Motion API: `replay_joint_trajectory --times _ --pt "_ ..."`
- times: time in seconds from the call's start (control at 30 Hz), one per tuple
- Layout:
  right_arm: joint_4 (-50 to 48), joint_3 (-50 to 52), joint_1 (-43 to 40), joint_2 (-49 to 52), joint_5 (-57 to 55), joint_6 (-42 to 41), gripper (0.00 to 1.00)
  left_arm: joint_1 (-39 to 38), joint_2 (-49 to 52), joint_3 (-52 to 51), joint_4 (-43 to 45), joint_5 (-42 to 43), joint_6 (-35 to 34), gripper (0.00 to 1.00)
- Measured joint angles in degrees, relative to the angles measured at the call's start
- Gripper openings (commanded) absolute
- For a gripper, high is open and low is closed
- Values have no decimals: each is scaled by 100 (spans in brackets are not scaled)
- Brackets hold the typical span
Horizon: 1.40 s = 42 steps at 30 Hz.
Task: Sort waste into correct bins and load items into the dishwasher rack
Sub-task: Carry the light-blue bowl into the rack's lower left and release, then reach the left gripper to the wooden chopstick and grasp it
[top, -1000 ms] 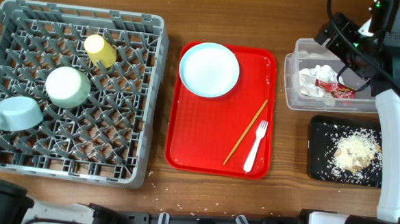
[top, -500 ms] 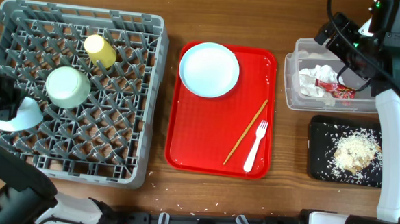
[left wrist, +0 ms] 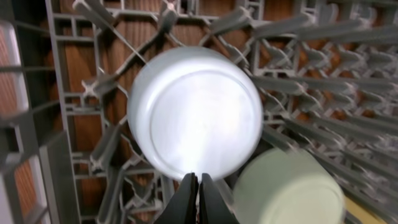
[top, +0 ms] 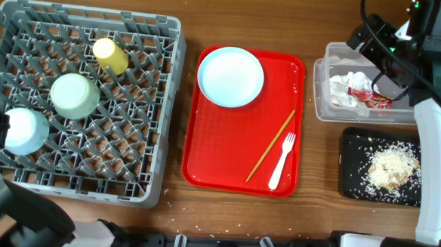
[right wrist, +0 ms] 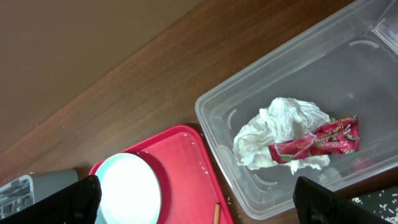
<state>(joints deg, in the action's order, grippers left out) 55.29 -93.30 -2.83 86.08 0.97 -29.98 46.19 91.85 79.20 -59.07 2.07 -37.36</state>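
The grey dishwasher rack (top: 169, 98) holds a yellow cup (top: 111, 55), a pale mint upturned dish (top: 74, 95) and an upside-down pale blue bowl (top: 28, 131). My left gripper (left wrist: 198, 177) is shut with nothing between its fingers, its tips at the near edge of the bowl (left wrist: 196, 112). A plate (top: 230, 77), chopstick (top: 271, 146) and white fork (top: 282, 161) lie on the red tray. Tissue (right wrist: 280, 134) and a red wrapper (right wrist: 317, 142) sit in the clear tub (top: 322, 83). Rice (top: 391, 166) lies in the black tray (top: 350, 168). My right gripper (right wrist: 198, 196) hangs open above the tub's left end.
The flat red tray (top: 203, 160) lies between the rack and the two bins. Upright pegs of the rack (left wrist: 74, 155) surround the bowl closely. A few rice grains dot the wood near the table's front edge. My right arm stretches along the right side.
The bowl went from lying tilted at the rack's left edge to resting upside down among the pegs. My left gripper came into view beside it and closed. The right arm stayed still.
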Motion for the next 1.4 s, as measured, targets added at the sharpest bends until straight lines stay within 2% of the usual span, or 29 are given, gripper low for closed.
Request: replay_joint_trajectory --times 0.07,0.17,0.2,0.23,0.27,0.3,0.33,0.4,0.43,0.53,0.57,0.67,0.73,0.83,0.97,1.03,1.07,1.27,1.4 --pt "2 0 0 0 0 2 100 4 -551 -4 -114 621 -9 4" --pt "0 0 0 0 0 0 100 -225 -1099 -2 -428 2337 20 16" --pt "-2 0 0 0 0 2 100 -490 -1154 -4 -474 2839 103 25" --pt "2 0 0 0 0 0 100 -925 -1147 -4 -459 3309 291 47" --pt "11 0 0 2 2 0 100 -1537 -1128 -9 -372 3591 511 76" --pt "2 0 0 4 0 2 100 -2149 -1119 -15 -299 3849 734 84" --pt "4 0 0 7 0 0 100 -2522 -1119 -20 -42 3814 870 88" --pt "2 0 0 7 0 0 100 -4291 -1021 -11 608 3661 1121 90" --pt "4 0 0 7 -2 0 100 -5263 -914 -13 905 3348 1233 92" --pt "4 0 0 7 0 0 100 -7261 -393 -9 1467 2068 1349 95" --pt "4 0 0 7 0 0 100 -7661 -203 -9 1532 1775 1364 100" --pt "2 0 0 7 0 0 100 -8778 599 -9 1773 861 1421 100" --pt "2 0 0 7 0 0 100 -9221 979 -13 2024 621 1425 99" --pt "2 0 0 7 0 0 99 -9731 1397 -13 2162 422 2015 97" --pt "2 0 0 7 0 2 100 -9949 1971 -13 2282 -142 2376 80" --pt "2 0 0 7 0 0 100 -9945 2203 -13 2352 -302 2455 60" --pt "4 0 0 7 0 0 100 -9945 2232 -13 2380 -339 2485 55" --pt "2 0 0 7 0 0 100 -9945 2468 -13 2551 -439 2494 56" --pt "2 0 0 7 0 0 100 -9945 2610 -13 2581 -461 2494 53"
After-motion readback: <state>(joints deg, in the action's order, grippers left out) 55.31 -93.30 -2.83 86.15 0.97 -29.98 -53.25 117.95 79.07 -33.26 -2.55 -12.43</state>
